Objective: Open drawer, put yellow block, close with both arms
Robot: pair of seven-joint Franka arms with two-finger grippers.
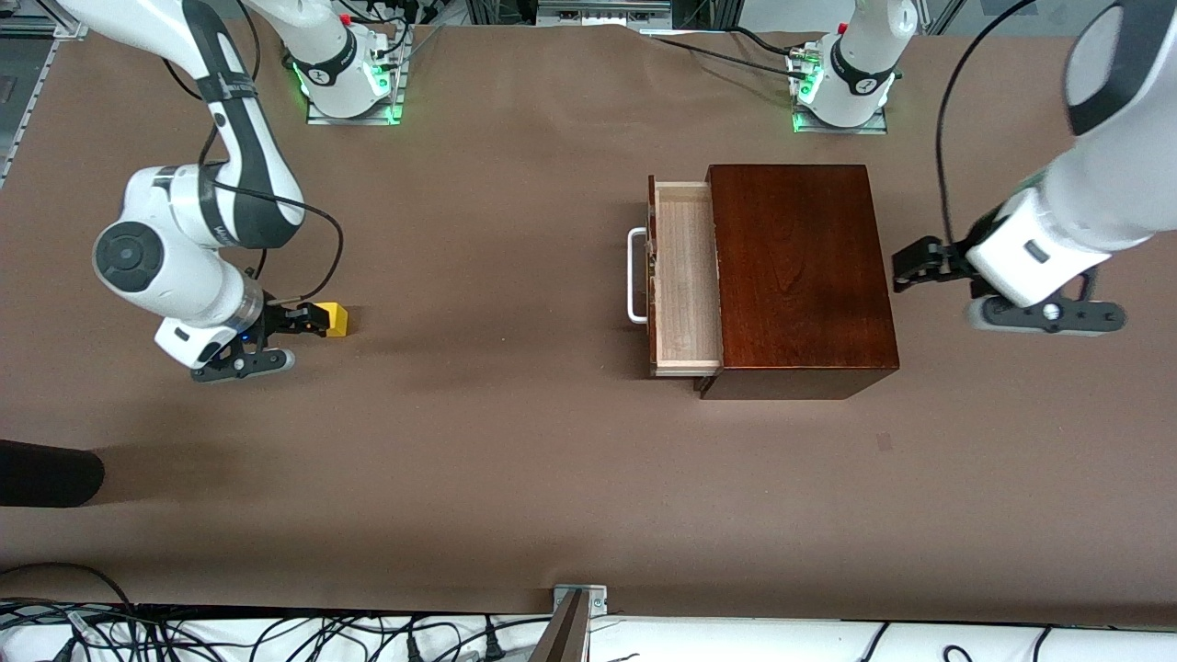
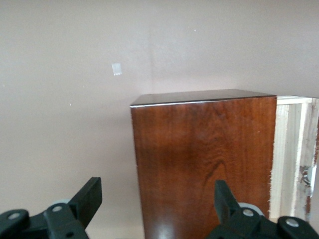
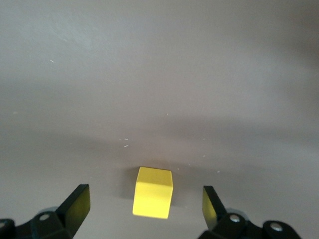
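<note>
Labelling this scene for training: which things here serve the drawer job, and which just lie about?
Job:
- pale-wood drawer, pulled out of the glossy reddish-brown wooden box
- small yellow cube
- right gripper, open around the cube
- left gripper, open at the box's end

Lying about:
- black rounded object at the table edge

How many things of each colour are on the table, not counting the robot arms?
Yellow: 1, the yellow block, between the open fingers of the right gripper.
Reddish-brown: 1, the wooden box with its drawer pulled open; the left gripper is open beside the box.
Total: 2
</note>
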